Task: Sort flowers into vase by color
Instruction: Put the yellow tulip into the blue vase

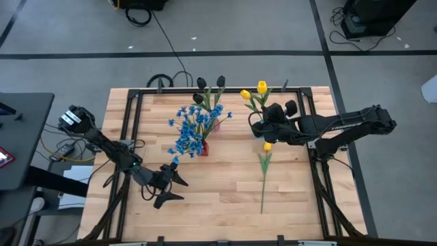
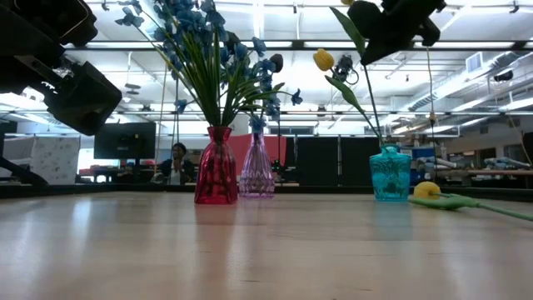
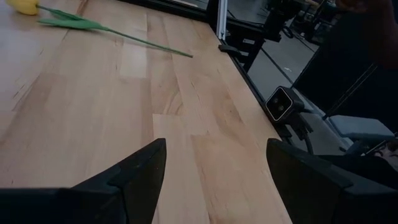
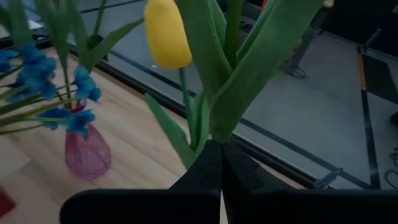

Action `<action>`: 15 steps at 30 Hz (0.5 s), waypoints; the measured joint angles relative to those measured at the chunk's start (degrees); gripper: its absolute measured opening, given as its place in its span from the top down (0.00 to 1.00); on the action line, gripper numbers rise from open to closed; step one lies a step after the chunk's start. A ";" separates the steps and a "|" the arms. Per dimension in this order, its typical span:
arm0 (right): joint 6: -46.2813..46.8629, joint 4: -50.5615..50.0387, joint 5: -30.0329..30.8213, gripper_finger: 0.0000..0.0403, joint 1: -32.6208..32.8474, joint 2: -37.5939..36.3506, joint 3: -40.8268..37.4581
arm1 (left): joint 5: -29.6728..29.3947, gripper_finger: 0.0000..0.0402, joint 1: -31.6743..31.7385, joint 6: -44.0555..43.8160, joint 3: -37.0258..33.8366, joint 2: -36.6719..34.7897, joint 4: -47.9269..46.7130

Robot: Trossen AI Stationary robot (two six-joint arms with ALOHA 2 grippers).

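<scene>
From above, my right tool (image 1: 263, 125) was clamped on a yellow tulip (image 1: 261, 87) over the teal vase (image 1: 257, 128), my left tool (image 1: 172, 187) waited spread wide and empty above the tabletop (image 1: 218, 198), blue flowers (image 1: 191, 126) filled the red vase (image 1: 200, 147), and one more yellow tulip (image 1: 267, 146) lay flat. At table level, red vase, pink vase (image 2: 256, 171) and teal vase stood in a row, that loose tulip beside the teal one. My left wrist showed fingers (image 3: 134, 174) parted over bare wood; my right wrist showed them pinched on green stems (image 4: 233, 68).

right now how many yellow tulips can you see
3. Two stand in the teal vase, one left, one right; the right pincer is shut on a stem there. One lies on the table. More may be hidden.
</scene>
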 joint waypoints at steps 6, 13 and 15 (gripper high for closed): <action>0.19 -0.62 -3.90 0.98 -1.35 0.00 0.00 | -0.01 0.30 0.00 0.02 0.01 -0.01 0.02; -2.88 0.66 -4.93 0.98 -2.41 -1.26 0.00 | -0.03 0.30 0.00 -0.14 0.00 0.00 -0.02; -3.76 1.15 -4.30 0.98 -2.41 -1.68 0.00 | -0.03 0.30 0.00 -0.26 0.00 -0.01 -0.02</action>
